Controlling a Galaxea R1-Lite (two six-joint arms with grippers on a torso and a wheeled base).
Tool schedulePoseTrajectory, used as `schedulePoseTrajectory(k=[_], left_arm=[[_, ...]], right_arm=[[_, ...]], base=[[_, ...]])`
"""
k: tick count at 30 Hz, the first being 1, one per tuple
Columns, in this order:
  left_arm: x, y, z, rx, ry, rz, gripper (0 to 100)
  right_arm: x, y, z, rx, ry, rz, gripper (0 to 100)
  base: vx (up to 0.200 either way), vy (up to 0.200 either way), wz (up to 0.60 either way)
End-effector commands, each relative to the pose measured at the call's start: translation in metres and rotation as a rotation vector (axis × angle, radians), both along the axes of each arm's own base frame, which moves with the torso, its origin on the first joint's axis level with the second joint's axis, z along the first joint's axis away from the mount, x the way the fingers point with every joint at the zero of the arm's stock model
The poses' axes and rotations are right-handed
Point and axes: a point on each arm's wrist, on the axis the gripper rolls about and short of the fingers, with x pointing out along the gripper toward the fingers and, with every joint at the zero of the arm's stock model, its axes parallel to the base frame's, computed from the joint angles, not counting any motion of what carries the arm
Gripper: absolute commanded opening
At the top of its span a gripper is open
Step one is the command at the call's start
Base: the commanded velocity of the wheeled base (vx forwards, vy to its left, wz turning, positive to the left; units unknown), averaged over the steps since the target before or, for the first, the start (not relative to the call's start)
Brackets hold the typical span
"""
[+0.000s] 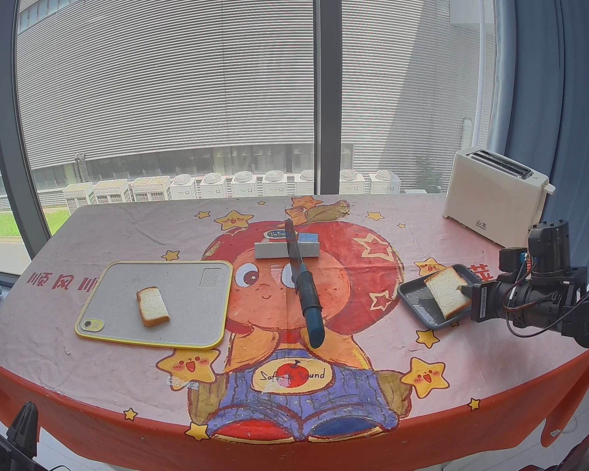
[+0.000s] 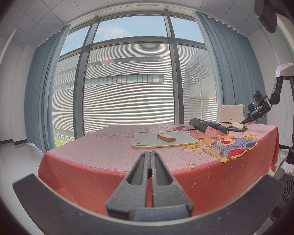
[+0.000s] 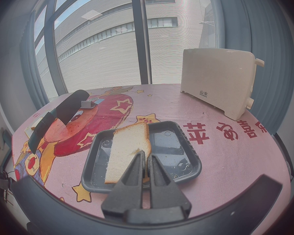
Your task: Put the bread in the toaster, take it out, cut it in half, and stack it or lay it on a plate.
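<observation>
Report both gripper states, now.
Left gripper: closed, empty.
Right gripper: closed, tips at the edge of the bread slice in the tray; whether it grips the slice cannot be told.

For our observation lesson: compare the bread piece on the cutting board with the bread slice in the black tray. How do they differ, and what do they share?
The bread piece is smaller and narrower than the bread slice. The piece lies flat, wholly on the cutting board; the slice overhangs the rim of the black tray. The right gripper is at the slice; the piece has none nearby. Both are pale, brown-crusted.
</observation>
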Motion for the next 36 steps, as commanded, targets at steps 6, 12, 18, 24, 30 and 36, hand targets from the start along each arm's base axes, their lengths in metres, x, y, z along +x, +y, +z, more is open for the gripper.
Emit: schedulePoseTrajectory(k=[6,12,18,24,30,36], left_arm=[[0.000,0.000,-0.005,0.000,0.001,0.001,0],[0.000,0.000,-0.005,0.000,0.001,0.002,0],[0.000,0.000,-0.005,0.000,0.001,0.001,0],[0.000,0.000,-0.005,0.000,0.001,0.001,0],[0.000,0.000,-0.005,0.000,0.001,0.001,0],[0.000,0.000,-0.005,0.000,0.001,0.002,0]], right_arm=[[-0.003,0.002,0.006,0.014,-0.021,0.010,100],[-0.025,-0.003,0.040,0.051,-0.143,0.019,100],[-0.040,-0.001,0.057,0.073,-0.208,0.045,100],[-0.044,0.003,0.060,0.077,-0.231,0.057,100],[-0.051,0.004,0.064,0.084,-0.251,0.073,100],[-0.059,0.000,0.070,0.093,-0.282,0.072,100]], base=[[0.000,0.000,0.00],[0.000,0.000,0.00],[0.000,0.000,0.00],[0.000,0.000,0.00],[0.000,0.000,0.00],[0.000,0.000,0.00]])
